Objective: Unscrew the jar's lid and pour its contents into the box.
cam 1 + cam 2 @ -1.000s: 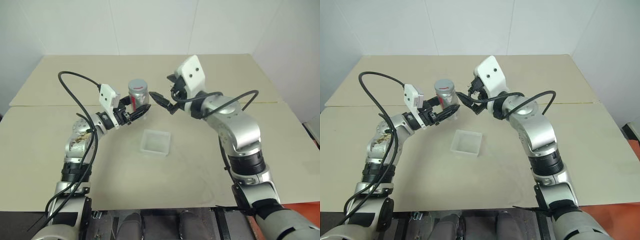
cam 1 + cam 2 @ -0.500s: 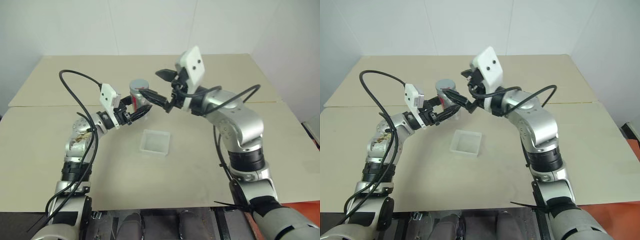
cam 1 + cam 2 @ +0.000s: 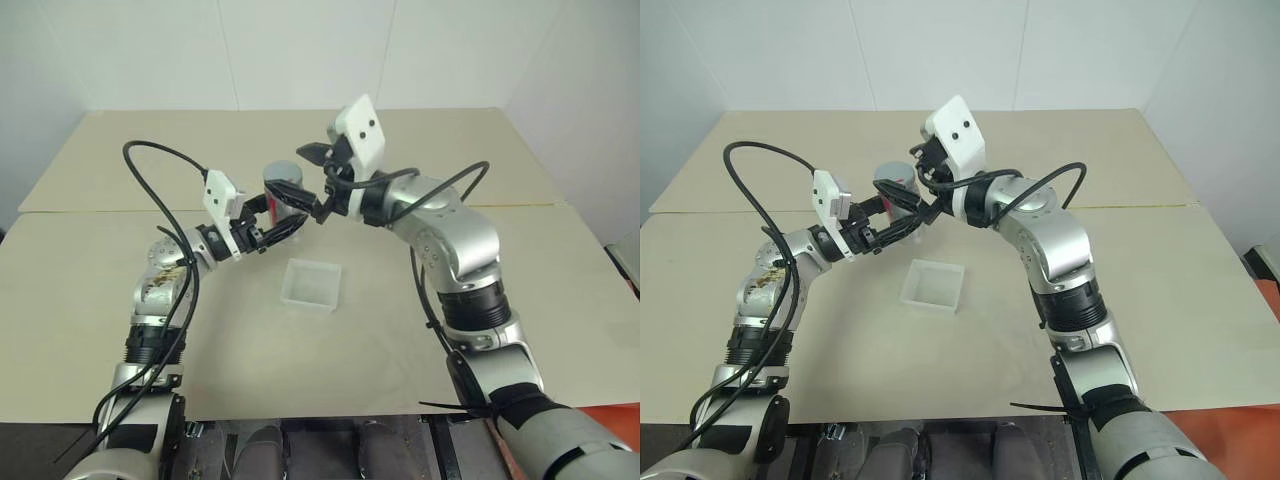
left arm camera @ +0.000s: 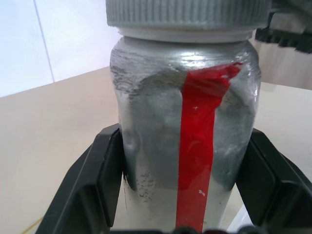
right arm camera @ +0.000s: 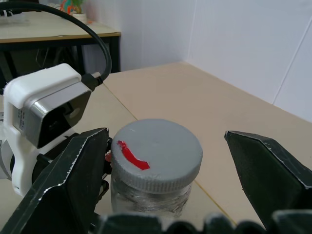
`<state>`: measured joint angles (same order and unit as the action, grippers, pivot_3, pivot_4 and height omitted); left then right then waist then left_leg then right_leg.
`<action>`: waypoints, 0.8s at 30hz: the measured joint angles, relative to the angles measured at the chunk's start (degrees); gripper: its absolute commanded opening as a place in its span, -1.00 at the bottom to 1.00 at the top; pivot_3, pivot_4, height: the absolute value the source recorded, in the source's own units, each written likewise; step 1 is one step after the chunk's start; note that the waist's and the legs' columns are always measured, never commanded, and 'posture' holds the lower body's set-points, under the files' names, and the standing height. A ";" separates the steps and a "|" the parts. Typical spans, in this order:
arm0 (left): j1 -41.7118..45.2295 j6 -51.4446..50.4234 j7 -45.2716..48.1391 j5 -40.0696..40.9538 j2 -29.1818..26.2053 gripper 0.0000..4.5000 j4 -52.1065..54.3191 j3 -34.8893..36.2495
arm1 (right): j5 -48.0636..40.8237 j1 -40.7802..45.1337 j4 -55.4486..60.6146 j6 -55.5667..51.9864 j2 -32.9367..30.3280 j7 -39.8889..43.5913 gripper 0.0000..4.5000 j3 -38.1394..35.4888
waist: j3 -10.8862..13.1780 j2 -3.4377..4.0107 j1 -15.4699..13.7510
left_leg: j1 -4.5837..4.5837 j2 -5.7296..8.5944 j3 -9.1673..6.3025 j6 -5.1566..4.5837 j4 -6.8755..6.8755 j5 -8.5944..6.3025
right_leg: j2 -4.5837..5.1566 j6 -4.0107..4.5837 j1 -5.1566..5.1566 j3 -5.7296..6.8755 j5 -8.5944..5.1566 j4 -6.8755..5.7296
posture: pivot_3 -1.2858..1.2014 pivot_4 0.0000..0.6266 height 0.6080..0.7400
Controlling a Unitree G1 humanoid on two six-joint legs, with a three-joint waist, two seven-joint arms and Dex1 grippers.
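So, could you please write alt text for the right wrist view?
A grey lid sits on a silvery jar, framed between the open black fingers of the right end effector. The left end effector holds the jar.

jar [image 4: 187,146]: base cut off by frame edge | contents: hidden behind silvery wall

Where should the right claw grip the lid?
By its ribbed rim, with the claw held level, one finger on each side. The lid sits on top of the upright jar, whose body the left claw already clamps, and the open right claw straddles it.
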<state>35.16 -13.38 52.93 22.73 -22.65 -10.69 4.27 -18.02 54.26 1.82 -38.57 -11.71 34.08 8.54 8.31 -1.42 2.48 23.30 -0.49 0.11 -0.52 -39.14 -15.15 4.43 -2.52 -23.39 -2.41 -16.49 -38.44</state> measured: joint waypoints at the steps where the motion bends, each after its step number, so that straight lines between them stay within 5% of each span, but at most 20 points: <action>1: -0.02 0.06 0.02 0.01 0.05 0.29 0.00 0.00 | 0.02 0.17 -0.17 0.03 0.00 0.16 0.97 0.00 | 0.00 0.00 0.00 | 0.00 0.00 0.00 0.00 0.00 0.00 | 0.00 0.00 0.00 0.00 0.00 0.00 | 0.03 -0.52 1.00; 13: -0.08 0.60 0.31 0.12 0.20 0.29 0.00 0.00 | 1.10 1.06 -1.63 0.47 0.63 0.92 0.97 0.06 | 0.00 0.00 -0.02 | 0.00 0.00 0.00 0.00 0.00 0.00 | 0.00 0.00 0.00 0.00 0.00 0.00 | 0.03 -0.52 1.00; 16: -0.09 0.60 0.34 0.13 0.20 0.29 0.00 0.01 | 1.09 1.18 -2.05 0.47 0.79 1.20 0.72 0.13 | 0.00 0.00 -0.01 | 0.00 0.00 0.00 0.00 0.00 0.00 | 0.00 0.00 0.00 0.00 0.00 -0.01 | 0.03 -0.52 1.00; 19: -0.10 0.60 0.24 0.14 0.20 0.29 0.00 0.03 | 1.05 1.33 -2.15 0.47 1.16 2.06 0.27 0.46 | 0.00 0.00 0.03 | 0.00 -0.01 0.00 0.00 0.00 0.00 | 0.00 0.00 0.00 0.00 0.00 -0.01 | 0.03 -0.52 1.00; 24: -0.27 0.59 0.20 0.15 0.18 0.29 0.00 0.11 | 1.08 1.34 -2.29 0.48 1.21 2.12 0.22 0.58 | 0.00 0.00 0.00 | 0.00 0.00 0.00 0.00 0.00 0.00 | 0.01 0.00 0.00 0.00 0.00 -0.01 | 0.03 -0.52 1.00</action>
<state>34.90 -12.79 53.12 22.88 -22.47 -10.69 4.38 -16.94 55.60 -0.47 -38.09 -10.51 36.20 9.13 8.31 -1.42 2.48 23.30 -0.49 0.11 -0.52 -39.14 -15.15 4.44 -2.52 -23.39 -2.41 -16.49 -38.45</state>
